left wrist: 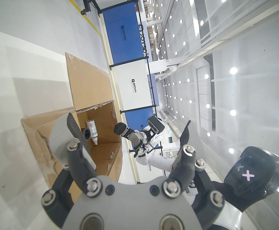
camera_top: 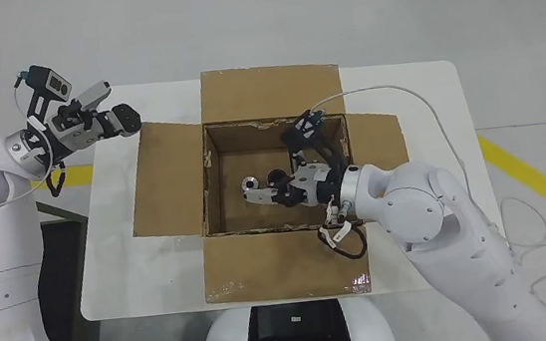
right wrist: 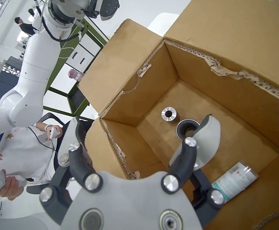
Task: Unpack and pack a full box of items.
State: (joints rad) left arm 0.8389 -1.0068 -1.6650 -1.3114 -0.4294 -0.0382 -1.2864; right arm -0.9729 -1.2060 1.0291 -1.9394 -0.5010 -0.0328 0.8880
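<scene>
Steel bushing [right wrist: 169, 113] upright on cardboard box [right wrist: 202, 71] floor, mid-frame, just beside black ring [right wrist: 187, 128]. Probably heavy, rigid, slick: pinch across outer wall, low. Right tool [right wrist: 141, 122] spread above, empty. Left tool [left wrist: 129, 121] spread, outside box.

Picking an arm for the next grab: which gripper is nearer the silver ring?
Right. The right gripper hangs over the box opening, well above the silver ring; the left gripper is outside the box, off its left flap.
</scene>
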